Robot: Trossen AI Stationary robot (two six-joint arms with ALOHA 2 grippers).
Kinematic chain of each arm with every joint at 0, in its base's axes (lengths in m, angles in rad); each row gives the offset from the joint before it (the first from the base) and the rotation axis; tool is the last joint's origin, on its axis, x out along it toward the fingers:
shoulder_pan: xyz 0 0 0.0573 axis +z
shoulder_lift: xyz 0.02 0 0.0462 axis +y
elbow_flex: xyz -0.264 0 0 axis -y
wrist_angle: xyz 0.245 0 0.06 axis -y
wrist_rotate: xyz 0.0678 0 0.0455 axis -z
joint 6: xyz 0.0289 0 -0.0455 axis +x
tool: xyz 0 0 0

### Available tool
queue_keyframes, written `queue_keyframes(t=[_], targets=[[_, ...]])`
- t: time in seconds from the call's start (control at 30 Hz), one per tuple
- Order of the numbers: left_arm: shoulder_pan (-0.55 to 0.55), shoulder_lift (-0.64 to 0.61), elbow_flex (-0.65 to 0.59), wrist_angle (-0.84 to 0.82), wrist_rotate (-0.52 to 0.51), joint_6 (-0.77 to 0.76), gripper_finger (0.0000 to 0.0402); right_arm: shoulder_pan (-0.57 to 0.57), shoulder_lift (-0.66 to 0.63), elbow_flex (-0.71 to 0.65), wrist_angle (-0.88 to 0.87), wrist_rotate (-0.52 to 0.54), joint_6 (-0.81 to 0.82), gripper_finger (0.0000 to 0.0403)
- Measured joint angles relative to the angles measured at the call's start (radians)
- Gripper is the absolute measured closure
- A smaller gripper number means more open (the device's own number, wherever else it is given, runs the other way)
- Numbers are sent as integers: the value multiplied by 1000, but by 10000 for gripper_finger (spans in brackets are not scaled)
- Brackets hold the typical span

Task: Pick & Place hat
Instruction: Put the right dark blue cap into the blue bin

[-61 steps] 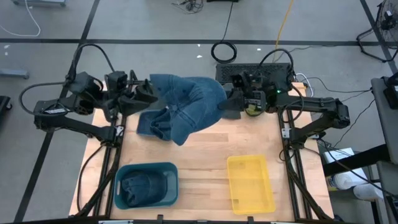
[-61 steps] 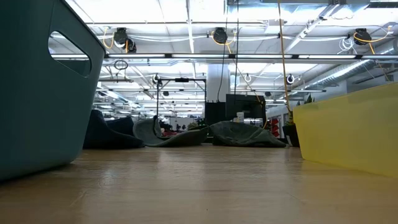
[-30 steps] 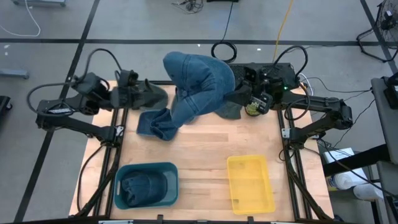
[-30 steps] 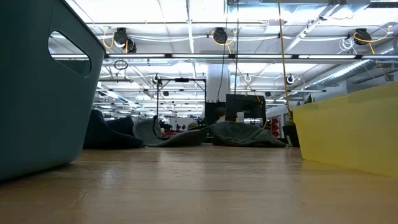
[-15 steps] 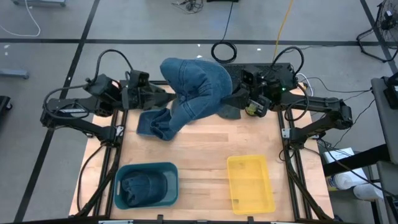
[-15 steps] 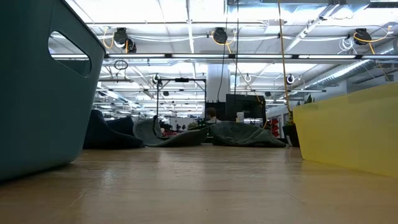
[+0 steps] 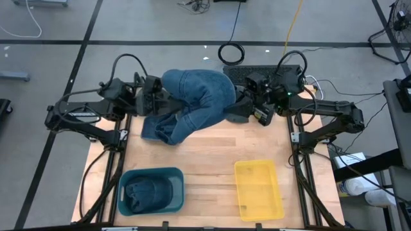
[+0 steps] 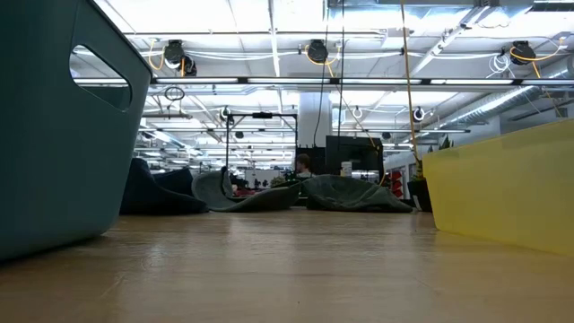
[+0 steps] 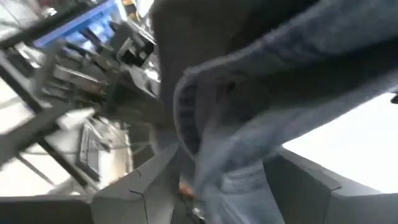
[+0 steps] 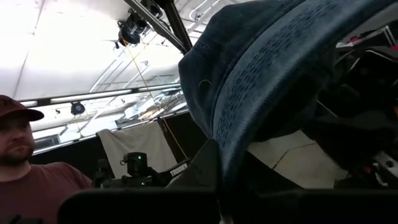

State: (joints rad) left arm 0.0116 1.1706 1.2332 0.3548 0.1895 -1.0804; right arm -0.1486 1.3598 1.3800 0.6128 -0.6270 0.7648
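A blue denim hat is bunched in a hump between my two grippers over the table's far part. My left gripper [image 7: 159, 101] is part open at its left side and my right gripper [image 7: 239, 106] is shut on its right side. A dark blue hat [image 7: 142, 192] lies inside the teal bin [image 7: 128, 174] at the near left. A dark grey cloth [image 7: 236, 115], also in the low view [image 8: 359, 193], lies on the table below my right gripper. I cannot tell whether it is a hat. My left gripper has a bunched fold of the denim [image 9: 208, 155] between its fingers, coming from the table's left and slanting upward. The hat sags from the hold, and another blue hat [image 7: 160, 128] lies on the table below. My right gripper pinches a denim edge [image 10: 231, 146] between its shut fingers, coming from the table's right and slanting upward. The cloth arches up and away from it; one layer or several, I cannot tell.
An empty yellow bin [image 7: 239, 168] stands at the near right and fills the right of the low view [image 8: 502, 188]. Bare wood lies between the bins and the hats. A person [image 10: 25, 168] shows beyond the table in the right wrist view.
My left gripper has gone toward the table's right, closer to my right gripper, still part open. The hump of denim between them has sunk and bunched up more, while the other hat on the table has stayed where it was.
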Motion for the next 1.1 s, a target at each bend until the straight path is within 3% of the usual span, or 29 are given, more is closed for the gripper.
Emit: queue_keyframes(t=[0.17,0.53,1.1], targets=[[0,3,0,-10,21,-23,201,0,0,0,-14,1,-3,403],[-3,-14,0,29,83,-50,379,0,0,0,-30,-4,6,403],[-48,-61,0,81,106,20,383,-5,0,0,-237,3,-107,392]])
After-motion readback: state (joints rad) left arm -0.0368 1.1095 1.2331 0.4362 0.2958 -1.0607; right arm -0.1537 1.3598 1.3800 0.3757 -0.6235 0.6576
